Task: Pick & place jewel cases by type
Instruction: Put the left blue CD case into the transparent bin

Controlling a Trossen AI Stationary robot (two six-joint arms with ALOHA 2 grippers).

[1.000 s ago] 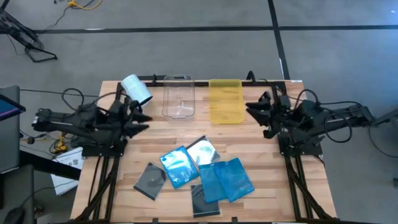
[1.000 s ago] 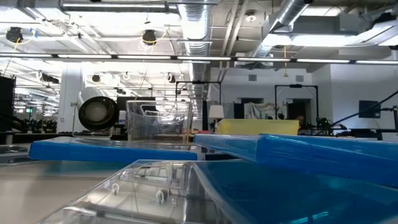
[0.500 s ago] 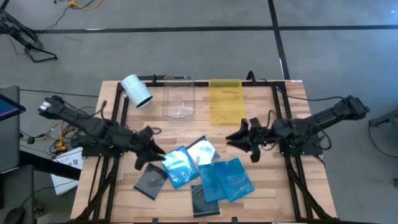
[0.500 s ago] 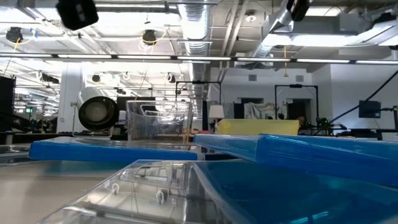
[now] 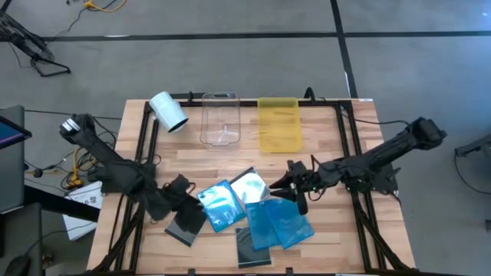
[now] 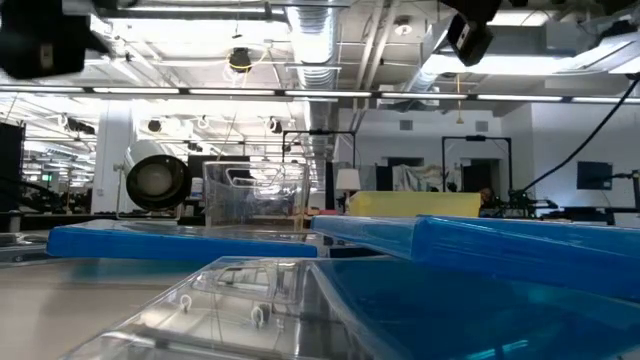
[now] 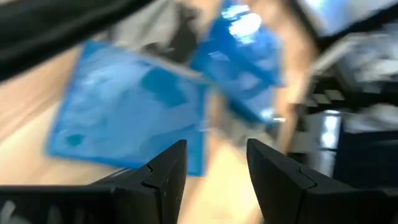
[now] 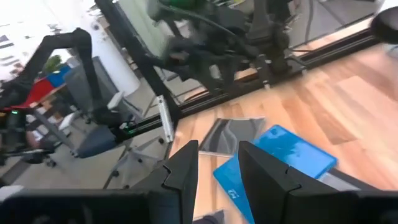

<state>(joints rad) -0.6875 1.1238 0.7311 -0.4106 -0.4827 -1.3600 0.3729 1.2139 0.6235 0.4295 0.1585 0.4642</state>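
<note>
The jewel cases (image 5: 245, 215) are seen in a loose, overlapping pile on the front half of the wooden table (image 5: 330, 238), in the high view. A dark grey case (image 5: 186, 222) lies at the left end of the pile, and a blue case (image 5: 219, 204) lies just beside it. A clear case with a shiny disc (image 5: 249, 186) is placed behind the blue one. 2 more blue cases (image 5: 281, 222) lie overlapped on the right side, and another dark case (image 5: 252, 249) shows partly under them at the front edge.

The left gripper (image 5: 178, 189) is held above the table, just beside the dark grey case and the left blue case. In the left wrist view its fingers (image 7: 168, 177) are parted by a narrow gap, with nothing between them, and a blue case (image 7: 134, 112) is seen beyond them.

The right gripper (image 5: 291, 184) is held near the clear case and over the back edge of the right blue cases. In the right wrist view its fingers (image 8: 186, 171) are also a little apart and nothing is held.

At the back of the table a white roll (image 5: 168, 112), a clear tray (image 5: 219, 119) and a yellow tray (image 5: 278, 124) are seen side by side, well apart from the pile.
</note>
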